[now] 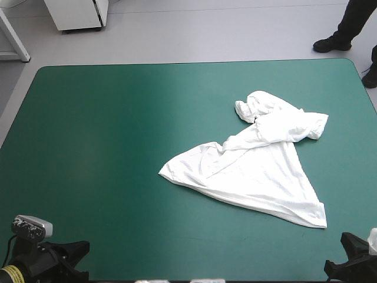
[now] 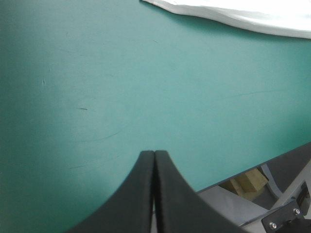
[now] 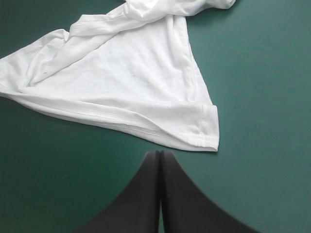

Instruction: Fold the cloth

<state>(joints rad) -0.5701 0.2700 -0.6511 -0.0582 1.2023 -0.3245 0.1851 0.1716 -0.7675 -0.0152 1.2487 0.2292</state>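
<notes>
On the right half of the desk, on top of its teal-green cover, a white, short-sleeved fabric T-shirt is being shown lying crumpled and only partly spread, gripped by nothing; its broad lower part is being fanned out flat toward the desk's near edge, with the stitched hem running from near the desk's middle to a corner toward the near right; its upper part, with the sleeves, is being bunched into a twisted heap toward the far right, inside the desk's right edge. The left end effector is being held fully closed, its two black fin-shaped fingers being pressed together into one pointed arch with nothing between them; it is being poised over bare teal-green cover close to the desk's near edge, and the T-shirt's edge is being seen well ahead of it, with a wide stretch of bare cover between. The right end effector is likewise being held fully closed and empty, its black fingers being joined in a single point; it is being poised over bare cover just short of the hem's near-right corner, near the cloth yet apart from it, a narrow strip of cover being shown between tip and hem; the flat, fanned part is being seen spreading away ahead of it.
</notes>
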